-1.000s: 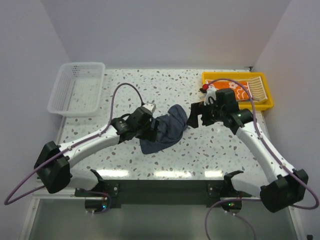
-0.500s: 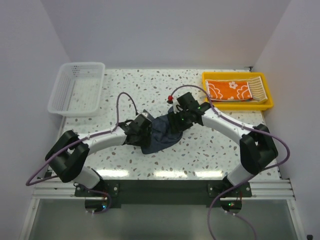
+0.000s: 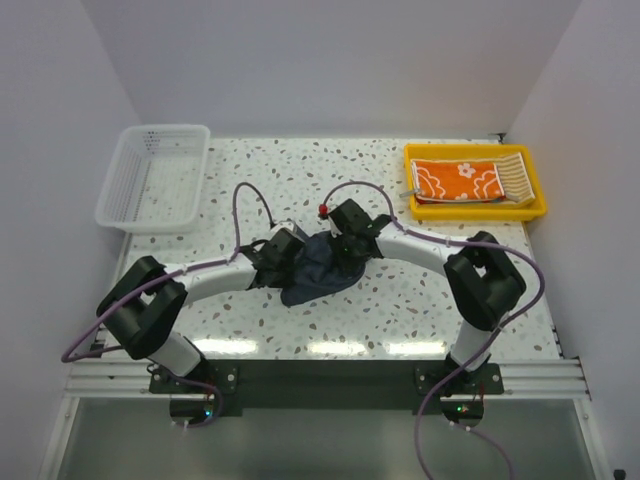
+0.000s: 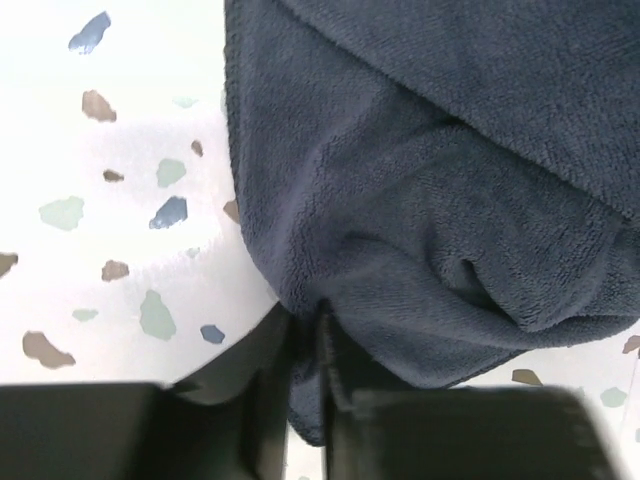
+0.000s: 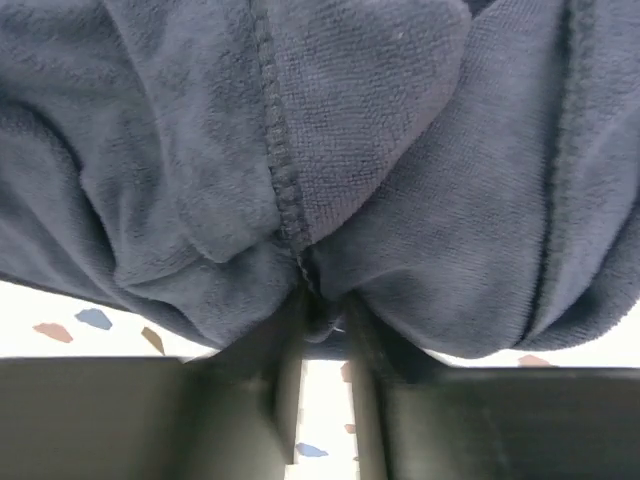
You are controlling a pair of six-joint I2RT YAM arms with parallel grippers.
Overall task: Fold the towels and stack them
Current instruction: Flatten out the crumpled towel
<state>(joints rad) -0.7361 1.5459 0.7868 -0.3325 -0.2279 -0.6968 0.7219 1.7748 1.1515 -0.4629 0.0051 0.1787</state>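
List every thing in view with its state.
dark towel: crumpled, pinched at two sides.
left gripper: shut on the dark towel.
right gripper: shut on the dark towel.
orange towel: flat in the tray.
striped towel: in the tray, beside the orange one.
basket: upright.

Plain pale walls [image 3: 330,60] enclose a white speckled terrazzo table [image 3: 300,170] under bright, even light.

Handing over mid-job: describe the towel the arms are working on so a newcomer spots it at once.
Start at the speckled table, between the white basket at far left and the yellow tray at far right. In its middle lies a crumpled dark towel, pinched by the left gripper and right gripper. It alone is plain blue-grey; the orange towel in the tray has white flowers.
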